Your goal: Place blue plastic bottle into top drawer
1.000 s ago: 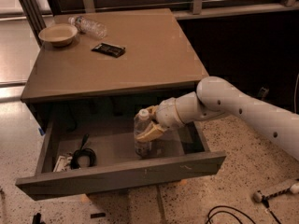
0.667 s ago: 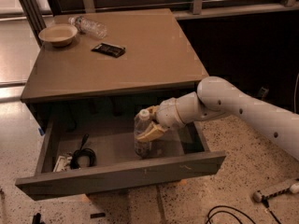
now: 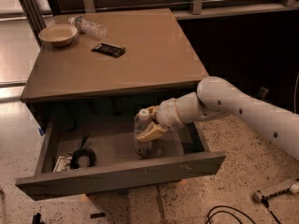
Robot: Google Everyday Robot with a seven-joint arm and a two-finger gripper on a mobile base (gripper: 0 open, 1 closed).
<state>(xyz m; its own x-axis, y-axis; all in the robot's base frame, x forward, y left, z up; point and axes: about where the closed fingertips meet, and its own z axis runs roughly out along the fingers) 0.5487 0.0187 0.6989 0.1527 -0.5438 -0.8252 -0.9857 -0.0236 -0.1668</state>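
The top drawer (image 3: 121, 175) stands pulled wide open under the brown table (image 3: 140, 55). The blue plastic bottle (image 3: 141, 141), clear with a white cap, stands upright inside the drawer, right of its middle, with its base on or just above the drawer floor. My gripper (image 3: 150, 130) reaches in from the right on the white arm and is opening around the bottle's upper body. The bottle's label is mostly hidden behind the fingers.
On the tabletop at the back left are a tan bowl (image 3: 58, 33), a small label-less clear bottle (image 3: 88, 26) lying on its side, and a black packet (image 3: 108, 49). A coiled black cable (image 3: 83, 157) lies in the drawer's left part. A white tool (image 3: 276, 191) and cables lie on the floor at right.
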